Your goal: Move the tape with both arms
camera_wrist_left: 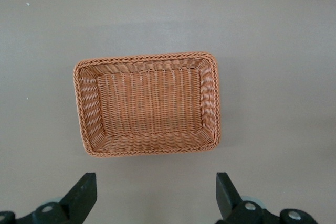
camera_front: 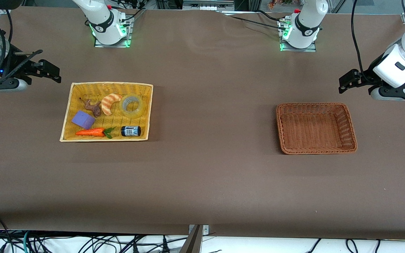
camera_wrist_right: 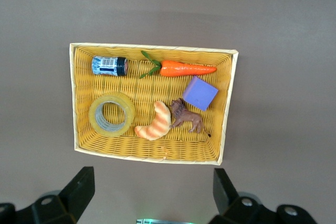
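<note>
The tape (camera_front: pixel 132 105) lies flat in the yellow basket (camera_front: pixel 69 105) toward the right arm's end of the tabletop (camera_front: pixel 202 175), in the corner of the basket farther from the front camera, just beside a croissant (camera_front: pixel 110 103) and farther from that camera than a small dark jar (camera_front: pixel 130 131) on its side. A brown lion figure (camera_front: pixel 92 107), a purple block (camera_front: pixel 83 119) and a toy carrot (camera_front: pixel 93 132) share the same basket, apart from the tape. The right arm is folded outward past its end of the basket, its tool (camera_front: pixel 49 72) hanging in the air over bare tabletop with its fingers spread wide and holding nothing. The left arm mirrors that pose at its own end, its tool (camera_front: pixel 346 82) up over the bare tabletop near the brown basket (camera_front: pixel 283 130), likewise spread wide and holding nothing. The right wrist view looks straight down on the yellow basket and shows the tape's (camera_wrist_right: pixel 111 114) grey core and the jar's (camera_wrist_right: pixel 109 66) label, which the front view leaves hard to read, with the right tool's (camera_wrist_right: pixel 149 198) two black fingers (camera_wrist_right: pixel 79 187) apart at the frame's edge. The left wrist view shows the brown basket's (camera_wrist_left: pixel 84 108) woven floor, which looks bare, framed by the left tool's (camera_wrist_left: pixel 156 198) parted fingers (camera_wrist_left: pixel 228 192).
</note>
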